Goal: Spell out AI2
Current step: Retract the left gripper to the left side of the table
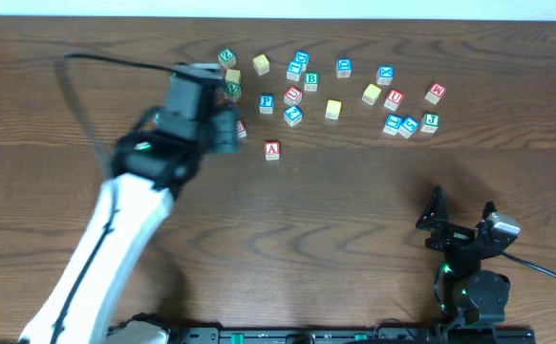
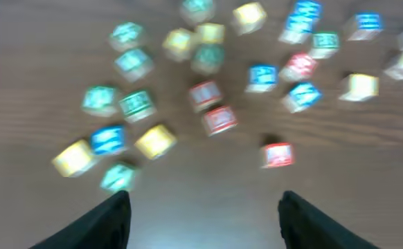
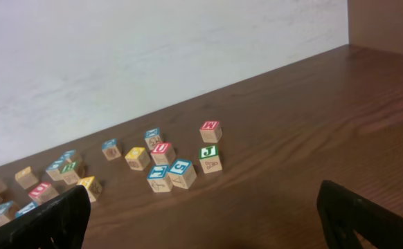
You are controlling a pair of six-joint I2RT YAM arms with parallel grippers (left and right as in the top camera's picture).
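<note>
Several lettered wooden blocks lie scattered across the far middle of the table. A red "A" block [image 1: 272, 150] sits alone in front of the cluster and shows blurred in the left wrist view [image 2: 278, 155]. I cannot pick out an "I" or a "2" block. My left gripper [image 1: 227, 131] is open and empty, high over the cluster's left end, with the "A" block ahead to its right [image 2: 203, 200]. My right gripper [image 1: 461, 215] is open and empty at the near right, far from the blocks [image 3: 201, 200].
The cluster includes a blue "F" block [image 1: 267, 101], a green "B" block [image 1: 310, 81], a yellow block [image 1: 332, 109] and a green "J" block [image 1: 431, 121], also in the right wrist view [image 3: 210, 158]. A white wall runs behind the table.
</note>
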